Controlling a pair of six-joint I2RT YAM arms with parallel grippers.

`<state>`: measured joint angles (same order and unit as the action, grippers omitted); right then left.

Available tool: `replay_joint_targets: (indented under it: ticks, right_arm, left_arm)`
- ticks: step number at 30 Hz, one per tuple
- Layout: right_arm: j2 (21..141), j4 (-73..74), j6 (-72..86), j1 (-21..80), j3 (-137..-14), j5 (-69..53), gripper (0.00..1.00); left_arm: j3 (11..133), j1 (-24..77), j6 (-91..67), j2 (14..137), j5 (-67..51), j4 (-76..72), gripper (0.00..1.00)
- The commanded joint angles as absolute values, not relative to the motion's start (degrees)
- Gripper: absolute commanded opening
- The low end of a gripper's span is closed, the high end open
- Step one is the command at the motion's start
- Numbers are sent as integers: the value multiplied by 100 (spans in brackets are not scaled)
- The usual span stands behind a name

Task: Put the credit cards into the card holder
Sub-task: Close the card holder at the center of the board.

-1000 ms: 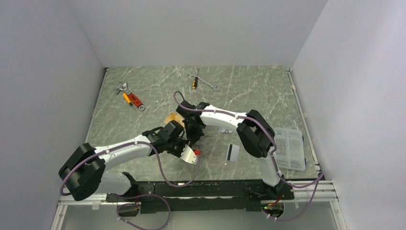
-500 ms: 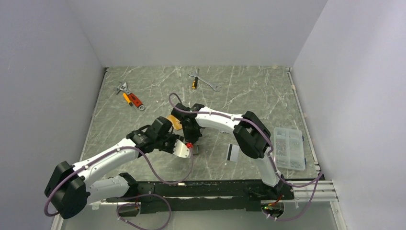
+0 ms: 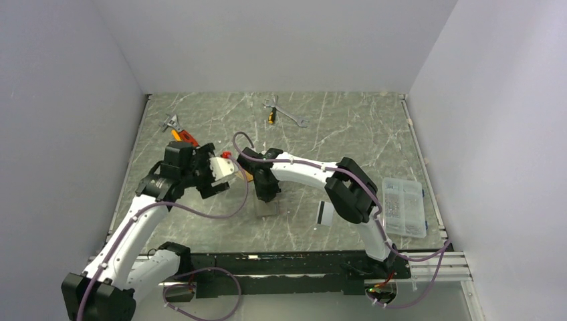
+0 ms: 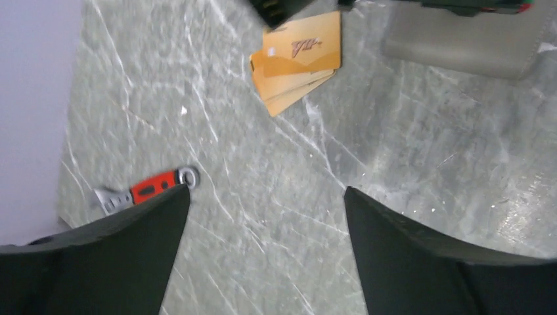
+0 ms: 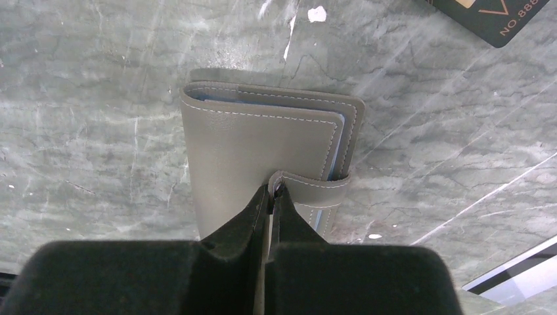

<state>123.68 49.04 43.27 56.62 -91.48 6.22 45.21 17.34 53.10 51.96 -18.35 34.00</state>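
Plain white walls (image 3: pixel 281 40) close in the space on the left, the back and the right. They stand around a grey-green table (image 3: pixel 348 134) with a marbled top, crossed by thin white veins. Along its near edge runs a black rail (image 3: pixel 287 264) that carries both arm bases.

The left arm (image 3: pixel 134 227) is raised over the left half of the table. The left claw (image 4: pixel 265 193) hangs above bare marble with its two dark fingers spread wide and nothing between them. The right arm (image 3: pixel 307 170) bends in towards the middle of the table and points down.

A clear plastic box (image 3: pixel 403 206) with small compartments sits at the right edge.

The card holder (image 5: pixel 263 144) lies folded shut on the table, near the middle and towards the front, directly under the right arm. The right claw (image 5: pixel 271 193) has its fingers pressed together, and its tips pinch the strap that wraps over the holder's edge.

A few orange cards (image 4: pixel 299 56) lie fanned on the marble just beside the holder, outside it. A black card (image 5: pixel 502 16) lies near the holder but apart from it. A white card with a black stripe (image 3: pixel 325 212) lies flat to the right, between the holder and the box.

A silver spanner (image 3: pixel 294 118) lies near the back wall. A red-handled tool (image 4: pixel 148 190) lies at the back left.
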Motion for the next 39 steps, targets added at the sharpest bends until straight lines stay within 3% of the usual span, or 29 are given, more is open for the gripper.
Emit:
replay_joint_targets:
  ticks: [1,3,8,13,17,20,25,34,39]
  right_arm:
    - [14625,3389,4833,6018,-7277,586,0]
    - [14145,3311,4838,6020,-7092,791,4]
    - [12991,3422,4723,6020,-7093,1219,39]
    - [12221,3501,4600,6021,-7270,1352,48]
    - [11578,3491,4463,6020,-7439,1323,59]
    - [10976,3612,4287,6008,-7697,1354,71]
    - [10346,4074,3932,5885,-8204,1327,99]
    - [9325,4438,3581,5492,-8518,881,100]
    - [8297,4079,3274,4237,-7941,546,100]
  left_arm:
    - [5069,1313,4322,5661,-2012,3748,99]
    - [5287,1157,4167,5862,-2042,4000,99]
    - [5069,753,3877,5513,-1622,3604,99]
    - [4576,425,3384,5028,-725,3009,99]
    - [4561,177,3446,4850,-742,3127,99]
    - [4795,168,3385,4874,-742,3328,99]
    - [5083,155,3066,5124,-939,3502,99]
    - [5057,155,2816,5344,-1338,3264,99]
    - [4921,152,2497,5402,-1623,2720,99]
